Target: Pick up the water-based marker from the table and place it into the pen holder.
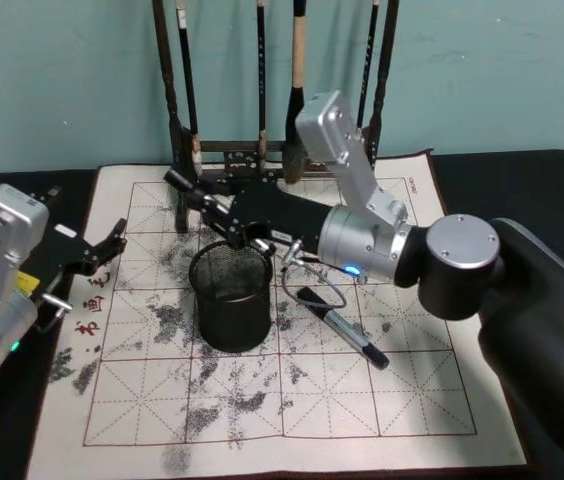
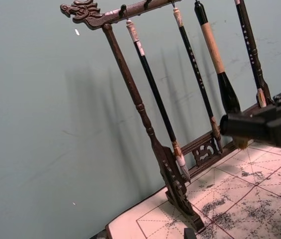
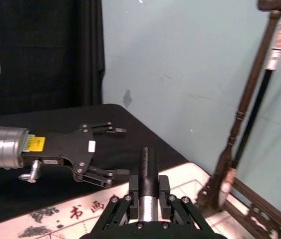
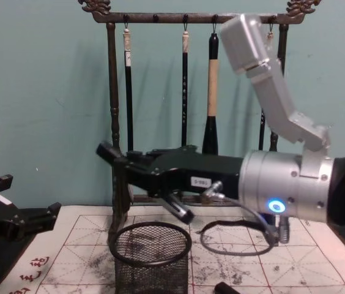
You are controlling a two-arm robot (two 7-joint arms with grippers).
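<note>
**Marker lifted, drop into the cup not yet made**

The right tool (image 1: 207,205) is clenching the marker (image 1: 182,184), carrying it clearly tilted just above the back rim of the pen holder (image 1: 230,318). The pickup is looking done; tipping it in and letting go are what is left. The mesh cup is showing nothing inside. A second pen (image 1: 347,332) is lying on the mat (image 1: 292,410) to the holder's right. The left tool (image 1: 112,240) is idling, released, over the mat's left edge.

Pen holder (image 1: 230,305): black wire mesh. Mat (image 1: 382,410): cream w/ red grid, blk ink blotches. Counter (image 1: 522,178): black. Wall (image 1: 62,80): teal.
</note>
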